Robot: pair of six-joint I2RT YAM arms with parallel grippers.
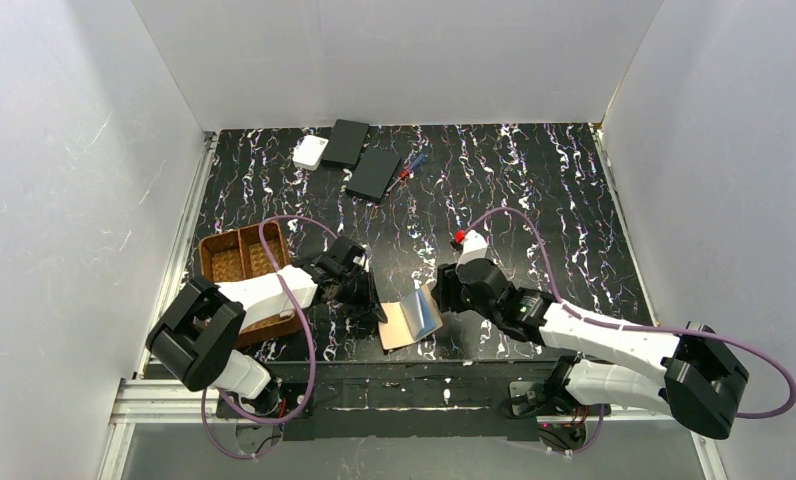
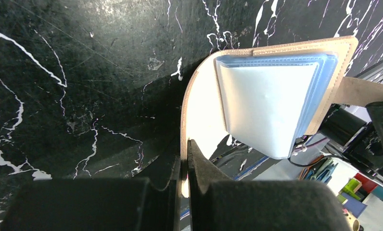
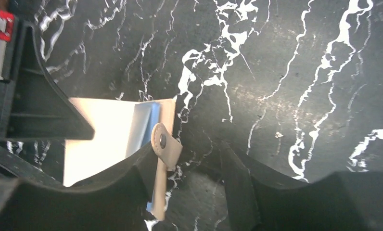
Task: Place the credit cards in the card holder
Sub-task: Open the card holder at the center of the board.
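Slippage is our first worry: the left gripper has its jaws pinched tight on the thin tan edge of the card holder, which stands propped open on the table close to the arm bases. That cover bows in a curve, so we judge that a small tug could pull the edge out of the pinch and let the holder flop closed. On the holder's other side the right gripper has its jaws spread wide with nothing held. The clasp tab lies against one fingertip, and we think a closing or sideways move could catch it and twist the holder against the left arm's hold. The clear pockets look slick and tightly stacked, so a card could, in our view, ride over a pocket's mouth rather than into it. We see no credit cards in any view, so we cannot tell where they lie. The table under the holder is glossy black with white veining, likely slippery for a thin cover. Left of the holder and a little beyond sits a brown woven tray. Far beyond the holder lie a white box, a black box, a second black box and some pen-like sticks. Plain white walls close in behind and beside the holder.
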